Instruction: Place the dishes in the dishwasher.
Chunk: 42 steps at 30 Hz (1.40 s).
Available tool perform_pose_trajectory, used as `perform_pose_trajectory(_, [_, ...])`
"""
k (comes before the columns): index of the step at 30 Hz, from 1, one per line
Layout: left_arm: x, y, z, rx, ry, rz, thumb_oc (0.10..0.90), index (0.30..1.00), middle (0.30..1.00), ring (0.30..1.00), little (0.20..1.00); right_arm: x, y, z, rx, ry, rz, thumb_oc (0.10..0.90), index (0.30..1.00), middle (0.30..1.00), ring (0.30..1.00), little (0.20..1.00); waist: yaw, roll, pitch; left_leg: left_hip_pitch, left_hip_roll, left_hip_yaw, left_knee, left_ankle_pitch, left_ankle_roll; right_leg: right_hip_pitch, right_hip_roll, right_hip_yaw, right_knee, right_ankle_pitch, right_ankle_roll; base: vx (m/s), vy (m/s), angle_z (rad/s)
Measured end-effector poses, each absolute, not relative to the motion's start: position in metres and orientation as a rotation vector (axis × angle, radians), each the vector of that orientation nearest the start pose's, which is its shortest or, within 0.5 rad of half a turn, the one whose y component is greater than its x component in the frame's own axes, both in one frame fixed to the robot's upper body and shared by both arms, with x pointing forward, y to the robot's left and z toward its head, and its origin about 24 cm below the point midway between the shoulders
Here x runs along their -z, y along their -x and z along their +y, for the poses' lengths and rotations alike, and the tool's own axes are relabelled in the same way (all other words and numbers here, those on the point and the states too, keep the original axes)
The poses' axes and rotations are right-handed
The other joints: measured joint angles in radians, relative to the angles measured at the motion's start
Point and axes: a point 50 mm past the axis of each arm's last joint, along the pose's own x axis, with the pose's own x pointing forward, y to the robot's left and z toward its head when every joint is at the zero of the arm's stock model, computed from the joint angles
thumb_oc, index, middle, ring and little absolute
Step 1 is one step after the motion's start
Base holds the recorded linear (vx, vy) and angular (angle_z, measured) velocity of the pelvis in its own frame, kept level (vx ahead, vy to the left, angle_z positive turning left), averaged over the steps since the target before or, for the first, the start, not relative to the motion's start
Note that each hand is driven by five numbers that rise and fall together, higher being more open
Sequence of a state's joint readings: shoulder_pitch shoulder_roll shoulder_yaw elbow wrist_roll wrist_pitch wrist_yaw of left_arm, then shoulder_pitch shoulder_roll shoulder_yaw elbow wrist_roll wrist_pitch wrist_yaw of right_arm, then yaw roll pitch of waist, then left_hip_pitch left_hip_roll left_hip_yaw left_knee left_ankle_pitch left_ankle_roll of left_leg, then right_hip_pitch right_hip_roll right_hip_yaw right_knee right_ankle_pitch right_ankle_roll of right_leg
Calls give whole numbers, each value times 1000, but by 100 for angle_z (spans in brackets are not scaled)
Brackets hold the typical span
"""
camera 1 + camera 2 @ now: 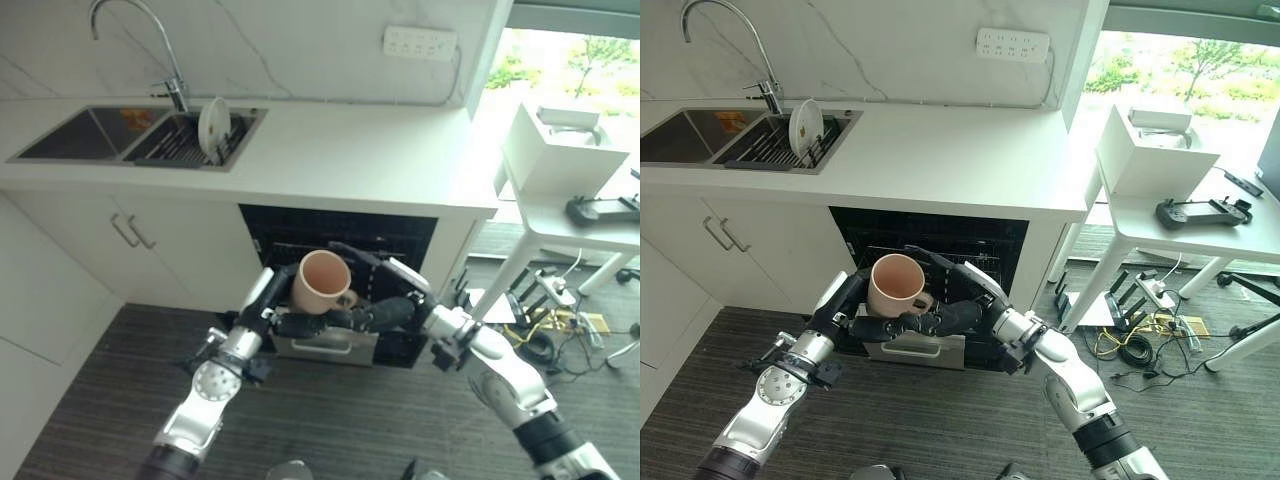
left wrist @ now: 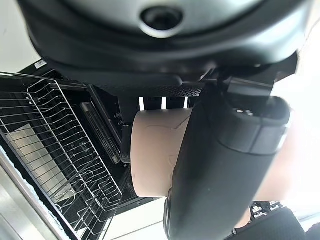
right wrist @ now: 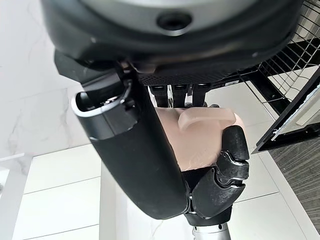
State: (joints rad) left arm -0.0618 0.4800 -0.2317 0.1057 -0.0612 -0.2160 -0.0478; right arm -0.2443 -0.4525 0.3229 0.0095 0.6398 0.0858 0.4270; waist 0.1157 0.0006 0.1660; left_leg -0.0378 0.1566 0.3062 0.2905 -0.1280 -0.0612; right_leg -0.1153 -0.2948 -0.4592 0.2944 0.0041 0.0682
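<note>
**Inspector A:** Far left of the counter: sink (image 1: 90, 135) with a tap (image 1: 150, 40); a white plate (image 1: 214, 127) stands on edge in the sink's rack. Confirm?

**Inspector B:** Confirmed in both eye views. Moving right, the left hand (image 1: 268, 300) reaches up beside a pink mug (image 1: 320, 282), which is held in the air in front of the open dishwasher (image 1: 340, 240), mouth tilted toward the camera.

**A:** Its grip?

**B:** The left wrist view supplies what the eye views lack: the thumb lies across the mug's wall and fingers curl behind it, so that hand is closed round the mug. The same view shows the wire rack (image 2: 55, 150) inside the machine.

**A:** And the right hand (image 1: 385, 312)?

**B:** Its dark fingers are spread open beside the mug. The right wrist view shows the handle and the left hand's fingers curled against the mug's side; only the left hand holds it.

**A:** Further right?

**B:** A white side table (image 1: 1200, 225) carrying a white box (image 1: 1155, 150) and a black controller (image 1: 1200, 212)
</note>
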Motion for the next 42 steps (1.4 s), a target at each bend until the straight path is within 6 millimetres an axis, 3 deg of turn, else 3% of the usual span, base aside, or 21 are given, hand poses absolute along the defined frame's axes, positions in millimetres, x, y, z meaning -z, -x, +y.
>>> perform_pose_trajectory(10, [-52,-261,182,304,-435,-85,400,300,300,300,300,-88,-283,-116,-763,-109,7,800,900,900,900,900,6,0,0,3,-1,-10,0,2,0,4,0,-1,4,-2,-4,1,4,2])
perform_pose_trajectory(17, [-40,-261,177,361,-470,-5,400,300,300,300,300,-73,-292,-122,-714,-72,86,800,900,900,900,900,23,0,0,5,-1,-22,0,2,0,20,-2,-14,6,-12,1,6,1,5])
perform_pose_trajectory(39, [-31,-256,179,501,-598,67,400,300,300,300,300,-62,-294,-119,-855,44,260,800,900,900,900,900,38,0,0,6,-5,-39,-4,8,-4,23,-4,-17,25,-26,-2,4,-1,2])
perform_pose_trajectory(42, [-30,-255,182,515,-621,77,400,300,300,300,300,-59,-292,-118,-882,-16,311,800,900,900,900,900,52,0,0,8,-6,-41,-14,16,-6,24,-2,-18,25,-27,-3,4,-1,2])
